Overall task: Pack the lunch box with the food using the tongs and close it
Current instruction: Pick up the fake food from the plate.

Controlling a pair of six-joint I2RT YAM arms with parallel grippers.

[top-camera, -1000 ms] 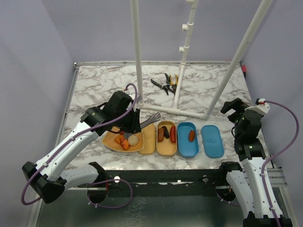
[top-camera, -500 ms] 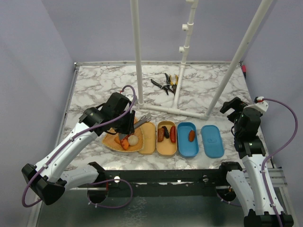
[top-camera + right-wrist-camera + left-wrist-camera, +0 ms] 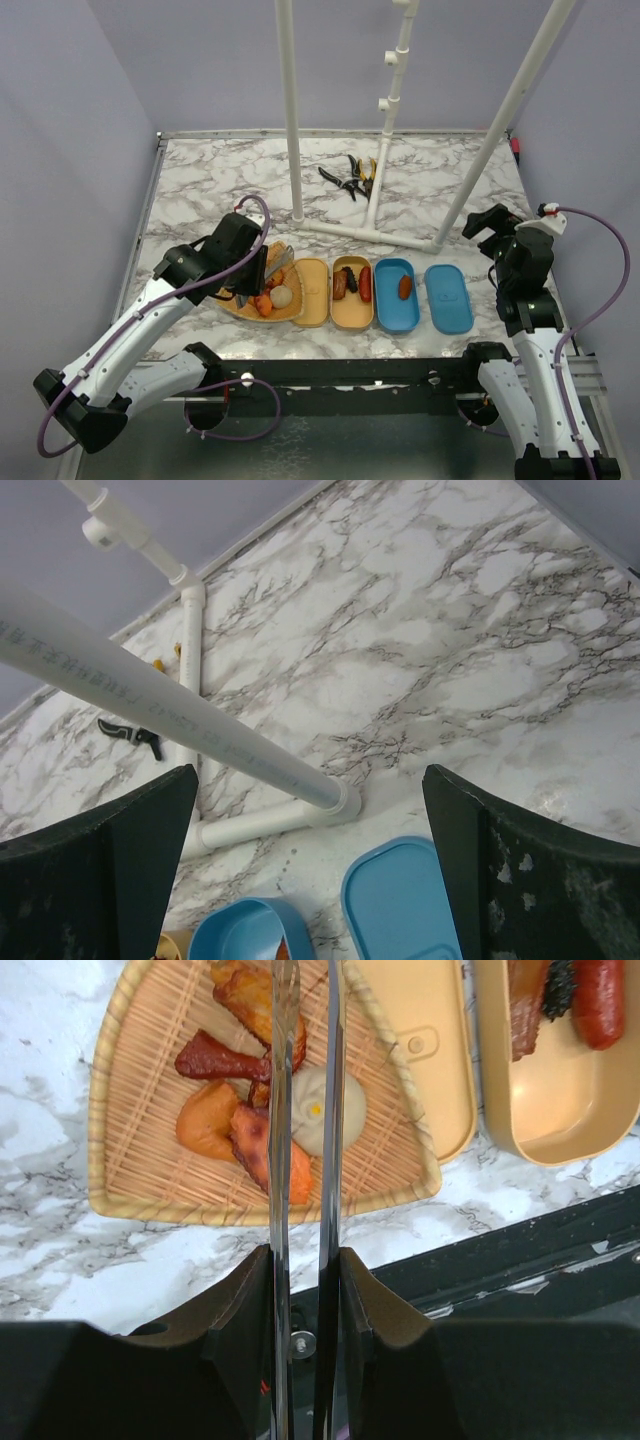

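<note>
My left gripper (image 3: 305,1260) is shut on the grey metal tongs (image 3: 283,1110), whose two arms stand a little apart. The tongs reach out over a woven tray (image 3: 130,1160) of food: a beige ball (image 3: 345,1110), orange pieces (image 3: 205,1125) and a red drumstick (image 3: 215,1060). Their tips run off the top of the left wrist view. The beige lunch box (image 3: 352,312) holds dark and red sausages (image 3: 365,283), and its lid (image 3: 312,293) lies beside it. A blue box (image 3: 396,310) holds one orange-red piece. My right gripper (image 3: 310,860) hangs open above the blue lid (image 3: 400,900).
A white pipe frame (image 3: 372,205) stands on the marble table behind the boxes, one slanted pipe (image 3: 170,695) crossing the right wrist view. Black-and-yellow pliers (image 3: 352,177) lie at the back. The table's dark front edge (image 3: 520,1260) runs just below the tray.
My left arm has drawn back toward the near left, bringing the tongs from over the beige lid to over the woven tray. The right arm has barely moved.
</note>
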